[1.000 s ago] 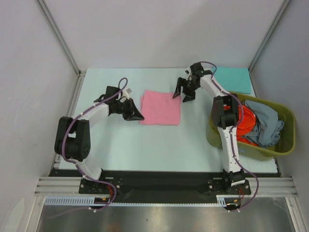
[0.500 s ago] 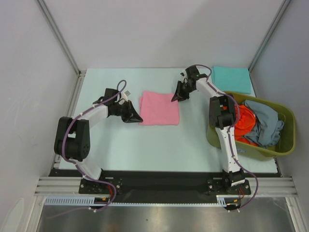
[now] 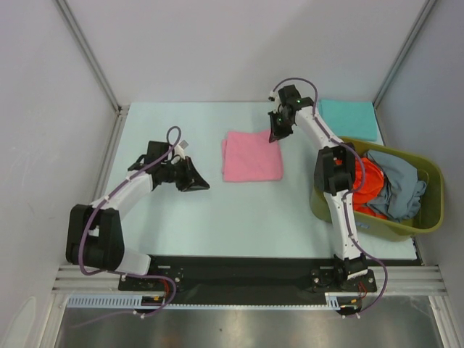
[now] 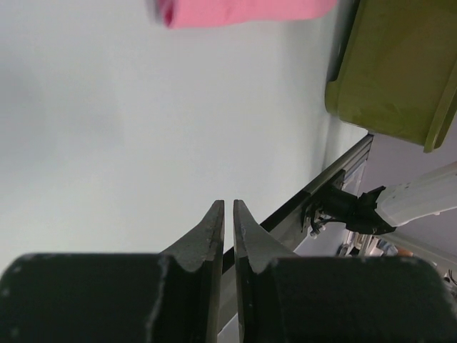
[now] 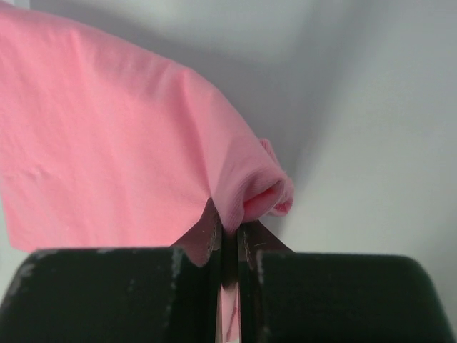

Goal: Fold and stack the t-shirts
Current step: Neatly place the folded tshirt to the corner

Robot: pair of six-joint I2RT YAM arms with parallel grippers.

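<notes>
A folded pink t-shirt lies mid-table; its far right corner is pinched and lifted by my right gripper, shut on the pink cloth. A folded teal t-shirt lies flat at the back right. An orange-red t-shirt and a grey-blue one are bunched inside the olive-green basket. My left gripper is raised over bare table to the left of the pink shirt, jaws nearly together with nothing between them. The pink shirt's edge shows at the top of the left wrist view.
The basket's green wall stands at the right edge of the table. Metal frame rails run along the left side and the near edge. Grey walls close the back and sides.
My right gripper closed on the pink shirt's far right corner and drew it right and back, shifting the shirt rightward. My left gripper stayed shut and pulled back left from the shirt's left edge.
</notes>
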